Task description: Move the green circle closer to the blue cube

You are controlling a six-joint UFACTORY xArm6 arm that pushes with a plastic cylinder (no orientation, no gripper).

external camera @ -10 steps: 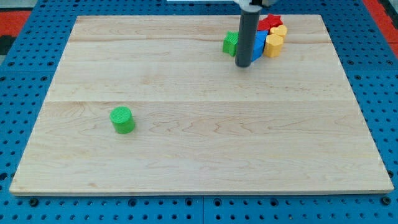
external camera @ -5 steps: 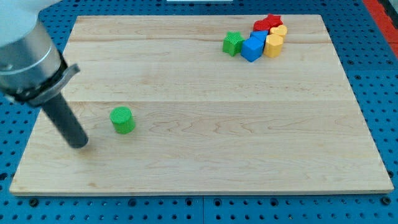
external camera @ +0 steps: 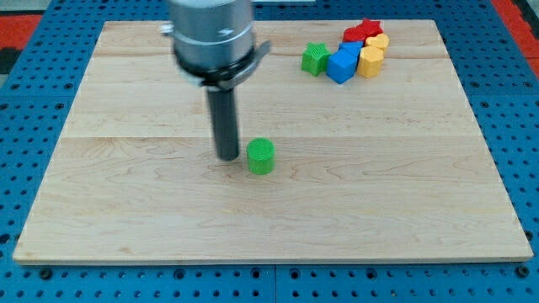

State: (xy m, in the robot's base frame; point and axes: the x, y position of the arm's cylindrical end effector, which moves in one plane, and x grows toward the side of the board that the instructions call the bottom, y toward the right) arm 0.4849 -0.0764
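The green circle (external camera: pixel 261 156), a short green cylinder, sits near the middle of the wooden board (external camera: pixel 126 219). My tip (external camera: pixel 228 156) rests on the board just to its left, very close to it or touching. The blue cube (external camera: pixel 342 64) lies at the view's upper right, far from the green circle.
A green star-like block (external camera: pixel 315 58) touches the blue cube's left side. A yellow block (external camera: pixel 370 61) sits on its right, a second yellow block (external camera: pixel 378 41) behind that, and a red star block (external camera: pixel 362 32) at the top of the cluster.
My tip swept from the upper right to the board's left side, then moved right. The green circle has been pushed to the right, toward the middle of the board.
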